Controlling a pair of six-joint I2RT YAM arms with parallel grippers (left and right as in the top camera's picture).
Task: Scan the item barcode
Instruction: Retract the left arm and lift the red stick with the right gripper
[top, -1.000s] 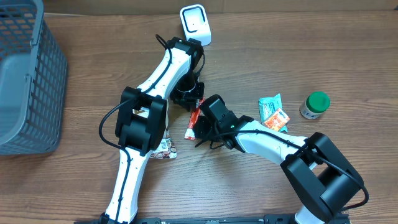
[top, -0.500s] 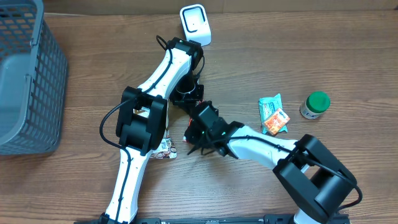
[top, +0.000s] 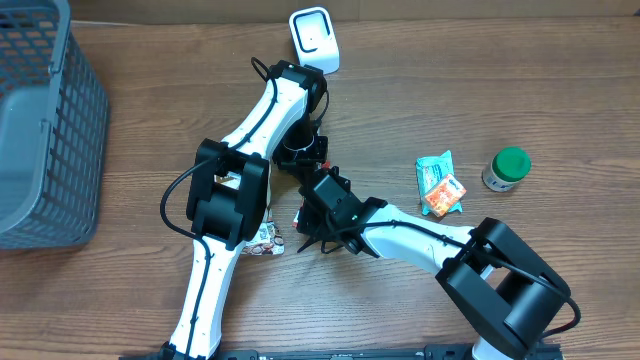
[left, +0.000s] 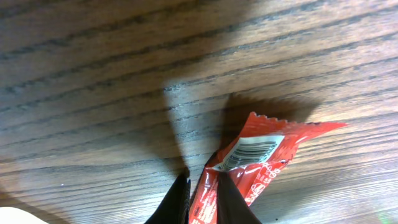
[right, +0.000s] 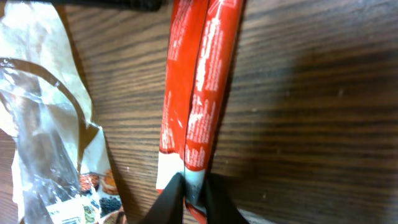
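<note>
Wood-grain table (top: 540, 70) bears basket (top: 60, 130), scanner (top: 313, 38), red packet (right: 199, 93).

The overhead camera looks straight down from high above and takes in the middle of the table (top: 560, 90). Each wrist camera sits very close to the wood, angled down at it. All three views share the red packet (right: 202, 87) near the table's middle.
</note>
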